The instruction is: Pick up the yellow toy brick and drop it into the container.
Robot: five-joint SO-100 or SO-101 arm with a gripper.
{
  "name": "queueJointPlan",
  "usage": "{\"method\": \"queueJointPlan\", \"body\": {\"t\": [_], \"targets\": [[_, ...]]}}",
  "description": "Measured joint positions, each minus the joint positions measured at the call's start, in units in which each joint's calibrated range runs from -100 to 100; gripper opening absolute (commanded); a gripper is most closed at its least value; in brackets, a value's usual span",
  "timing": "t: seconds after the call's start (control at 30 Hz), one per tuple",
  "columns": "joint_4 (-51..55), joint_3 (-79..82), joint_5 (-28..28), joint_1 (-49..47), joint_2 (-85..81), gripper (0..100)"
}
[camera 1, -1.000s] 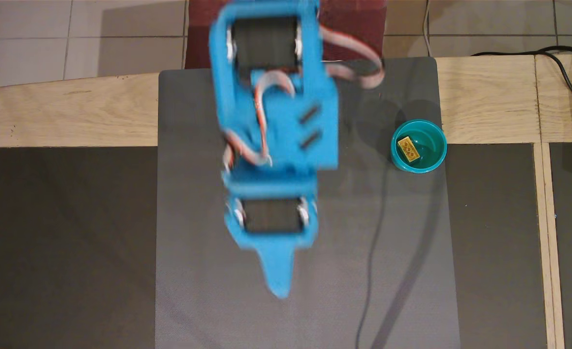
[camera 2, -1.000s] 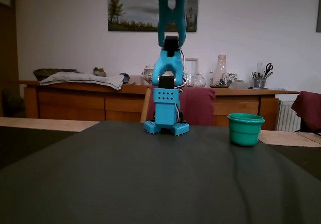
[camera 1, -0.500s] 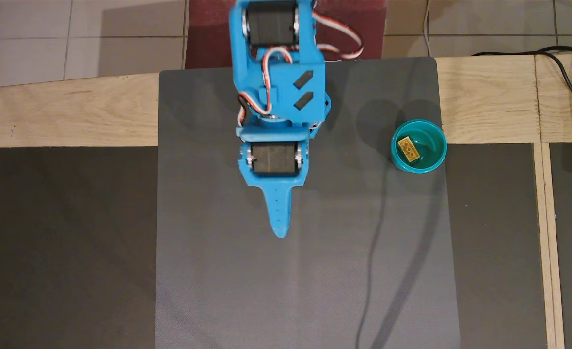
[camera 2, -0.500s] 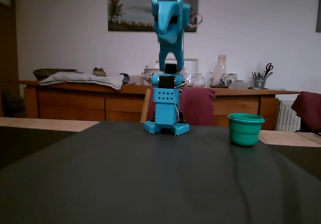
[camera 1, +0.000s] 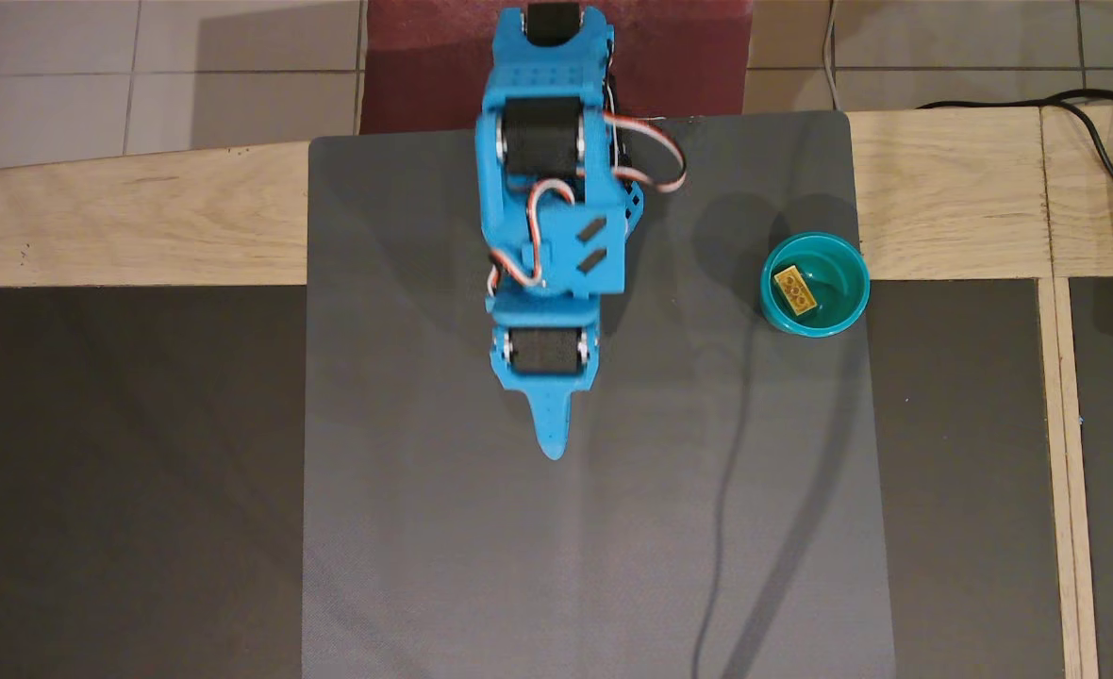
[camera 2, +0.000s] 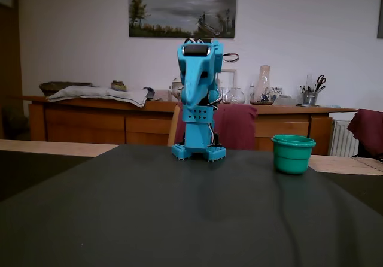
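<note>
Blue plastic two-finger jaws, pressed together and empty, point down the dark grey mat on the wooden counter. Well to their right in the overhead view, the small yellow studded plastic toy brick lies inside the round teal-green plastic cup, at the mat's right edge.

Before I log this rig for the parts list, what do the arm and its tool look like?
The arm is bright blue printed plastic with black servo blocks set into it. Red, white and dark cables loop along its side, and two slanted dark slots mark one panel. The tool tapers to a blue point. Small holes dot the base.
</note>
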Motion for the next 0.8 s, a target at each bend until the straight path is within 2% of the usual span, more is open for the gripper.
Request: {"method": "queueJointPlan", "body": {"t": [0.3,0.8], "targets": [[-16.37,20.30,0.00,-0.15,0.34,0],[-17.16,21.02,0.00,-0.15,0.42,1]]}}
